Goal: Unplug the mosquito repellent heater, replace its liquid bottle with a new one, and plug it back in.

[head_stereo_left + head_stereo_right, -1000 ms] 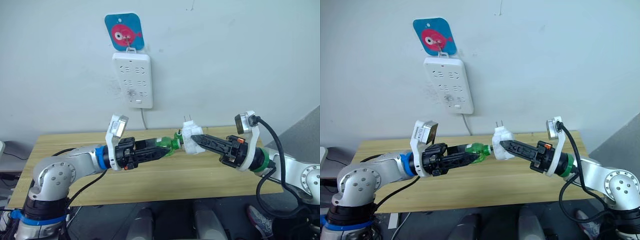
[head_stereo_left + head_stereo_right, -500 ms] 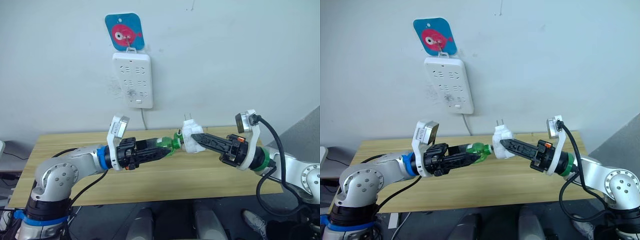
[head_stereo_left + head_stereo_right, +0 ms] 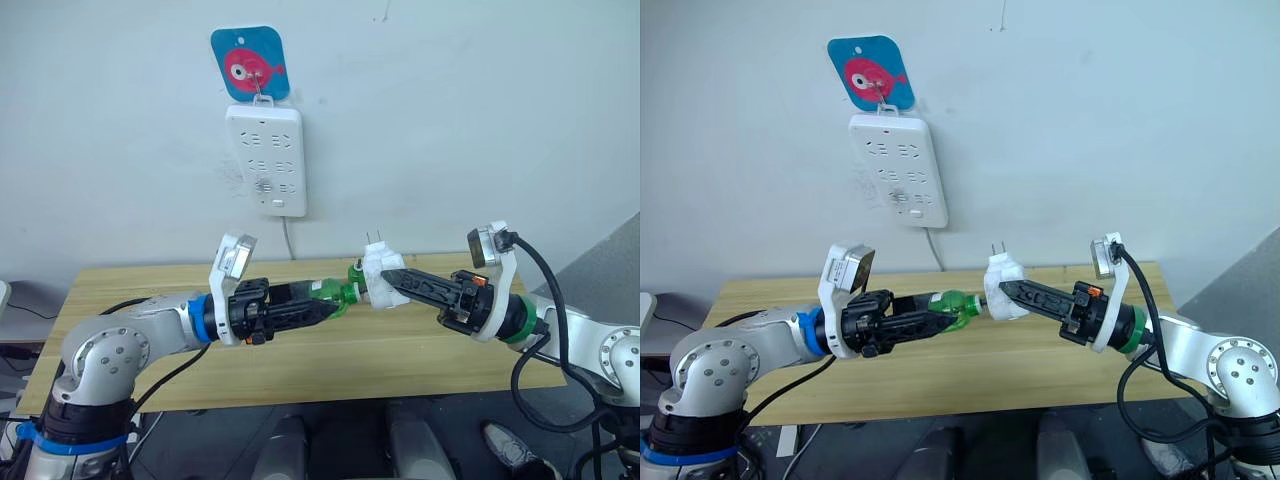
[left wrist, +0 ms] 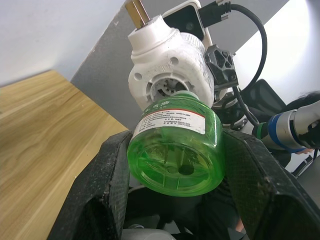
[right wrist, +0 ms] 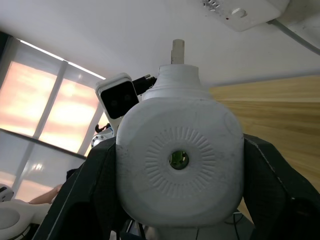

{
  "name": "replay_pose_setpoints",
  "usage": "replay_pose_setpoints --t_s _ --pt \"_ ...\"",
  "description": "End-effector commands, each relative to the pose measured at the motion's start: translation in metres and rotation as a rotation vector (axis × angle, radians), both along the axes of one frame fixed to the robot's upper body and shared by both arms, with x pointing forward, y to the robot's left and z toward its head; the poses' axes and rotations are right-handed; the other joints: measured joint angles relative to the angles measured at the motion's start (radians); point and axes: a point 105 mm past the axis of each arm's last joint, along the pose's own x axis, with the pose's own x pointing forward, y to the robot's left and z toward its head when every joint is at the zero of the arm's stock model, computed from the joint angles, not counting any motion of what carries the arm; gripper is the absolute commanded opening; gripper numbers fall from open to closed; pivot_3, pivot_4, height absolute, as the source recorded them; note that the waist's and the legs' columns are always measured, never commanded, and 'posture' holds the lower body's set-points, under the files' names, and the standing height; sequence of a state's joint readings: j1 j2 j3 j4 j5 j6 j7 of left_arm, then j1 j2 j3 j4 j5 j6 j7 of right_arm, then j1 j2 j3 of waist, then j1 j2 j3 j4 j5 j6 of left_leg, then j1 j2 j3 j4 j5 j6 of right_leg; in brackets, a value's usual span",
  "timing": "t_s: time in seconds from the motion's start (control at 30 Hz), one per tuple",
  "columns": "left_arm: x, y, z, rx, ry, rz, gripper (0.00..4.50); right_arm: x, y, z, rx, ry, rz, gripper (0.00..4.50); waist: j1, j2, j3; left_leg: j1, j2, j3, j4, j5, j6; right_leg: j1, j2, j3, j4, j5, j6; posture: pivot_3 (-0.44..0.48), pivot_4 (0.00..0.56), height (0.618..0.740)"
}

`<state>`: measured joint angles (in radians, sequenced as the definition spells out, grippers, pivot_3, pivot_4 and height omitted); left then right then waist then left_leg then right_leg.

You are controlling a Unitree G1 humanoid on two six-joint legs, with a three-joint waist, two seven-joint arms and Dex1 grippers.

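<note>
Above the wooden table (image 3: 120,300), the right gripper (image 3: 392,282) squeezes the white mosquito repellent heater (image 3: 378,277). The left gripper (image 3: 325,305) squeezes the green bottle (image 3: 330,291). Its neck is still outside the heater's hole, so it isn't screwed in yet.

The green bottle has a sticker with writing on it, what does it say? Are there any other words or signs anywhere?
Green bottle: a white and red label with printed lines, too small and blurred to read.
Blue card above the power strip: a pink fish picture, no words.
Mosquito repellent heater: no writing visible.
</note>
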<state>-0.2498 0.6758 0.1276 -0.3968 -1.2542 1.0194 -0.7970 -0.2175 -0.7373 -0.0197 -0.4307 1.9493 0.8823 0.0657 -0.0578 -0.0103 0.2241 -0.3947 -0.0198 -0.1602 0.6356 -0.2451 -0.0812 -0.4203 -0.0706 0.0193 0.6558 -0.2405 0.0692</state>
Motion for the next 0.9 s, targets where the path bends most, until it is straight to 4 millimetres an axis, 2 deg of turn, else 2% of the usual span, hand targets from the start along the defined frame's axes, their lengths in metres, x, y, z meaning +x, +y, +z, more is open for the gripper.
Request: replay_pose_setpoints --t_s 0.03,0.23,0.43,0.63,0.9 --pt "-0.002 -0.007 0.014 -0.047 -0.071 -0.022 2.41 -0.007 0.002 0.011 0.029 -0.039 0.038 2.97 0.0 0.0 0.0 0.0 0.0 0.0 0.0 0.0 0.0 0.0 0.0 0.0 0.0 0.0 0.0 -0.058 0.195 0.74" --pt "0.002 -0.015 0.014 -0.073 -0.079 -0.009 2.41 -0.02 0.012 0.012 0.027 -0.058 0.113 2.97 0.0 0.0 0.0 0.0 0.0 0.0 0.0 0.0 0.0 0.0 0.0 0.0 0.0 0.0 0.0 -0.062 0.197 0.74" --pt "0.011 -0.013 0.012 -0.067 -0.097 0.045 2.41 -0.022 0.012 0.013 0.033 -0.065 0.118 2.97 0.0 0.0 0.0 0.0 0.0 0.0 0.0 0.0 0.0 0.0 0.0 0.0 0.0 0.0 0.0 -0.064 0.199 0.74" --pt "0.013 -0.014 0.011 -0.069 -0.102 0.049 2.41 -0.02 0.011 0.013 0.03 -0.063 0.114 2.97 0.0 0.0 0.0 0.0 0.0 0.0 0.0 0.0 0.0 0.0 0.0 0.0 0.0 0.0 0.0 -0.062 0.2 0.74" --pt "-0.012 -0.023 0.022 -0.113 -0.082 -0.097 2.41 -0.017 0.01 0.012 0.024 -0.055 0.097 2.97 0.0 0.0 0.0 0.0 0.0 0.0 0.0 0.0 0.0 0.0 0.0 0.0 0.0 0.0 0.0 -0.061 0.201 0.74"
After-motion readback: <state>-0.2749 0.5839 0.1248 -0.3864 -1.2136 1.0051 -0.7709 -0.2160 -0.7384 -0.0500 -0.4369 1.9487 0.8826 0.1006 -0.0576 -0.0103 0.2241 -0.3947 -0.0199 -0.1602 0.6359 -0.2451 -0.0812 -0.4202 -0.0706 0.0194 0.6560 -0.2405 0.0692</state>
